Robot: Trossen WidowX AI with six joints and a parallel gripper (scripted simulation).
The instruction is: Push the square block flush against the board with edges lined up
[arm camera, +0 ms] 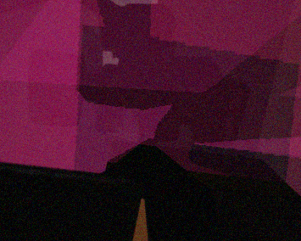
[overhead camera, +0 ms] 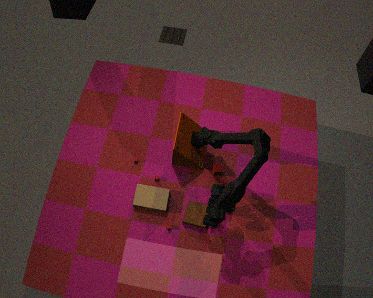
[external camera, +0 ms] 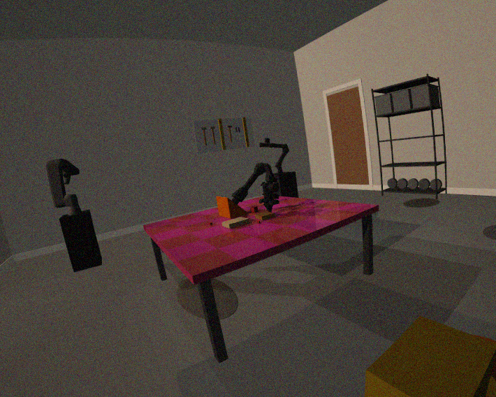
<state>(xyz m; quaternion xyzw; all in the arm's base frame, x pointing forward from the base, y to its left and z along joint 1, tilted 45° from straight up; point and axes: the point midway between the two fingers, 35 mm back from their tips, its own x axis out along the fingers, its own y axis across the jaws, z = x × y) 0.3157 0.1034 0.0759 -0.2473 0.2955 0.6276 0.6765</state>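
The board [overhead camera: 151, 197] [external camera: 235, 222] is a pale, flat rectangular piece lying on the table. The square block [overhead camera: 194, 213] [external camera: 263, 216] is darker brown and lies to the right of the board in the top view, with a gap between them. My gripper [overhead camera: 209, 222] [external camera: 269, 209] [arm camera: 146, 154] is shut and empty, pointing down at the block's right side, away from the board. It hides the block's right edge in the top view, and I cannot tell whether it touches. Neither part shows clearly in the wrist view.
An orange wedge [overhead camera: 186, 137] [external camera: 225, 207] stands behind the two parts, under the arm's base end. A red cube [overhead camera: 217, 168] [external camera: 253, 209] sits beside it. Small red cubes [overhead camera: 135, 161] [overhead camera: 156, 178] [overhead camera: 168, 227] lie around the board on the checkered table [overhead camera: 106, 224] [external camera: 223, 247].
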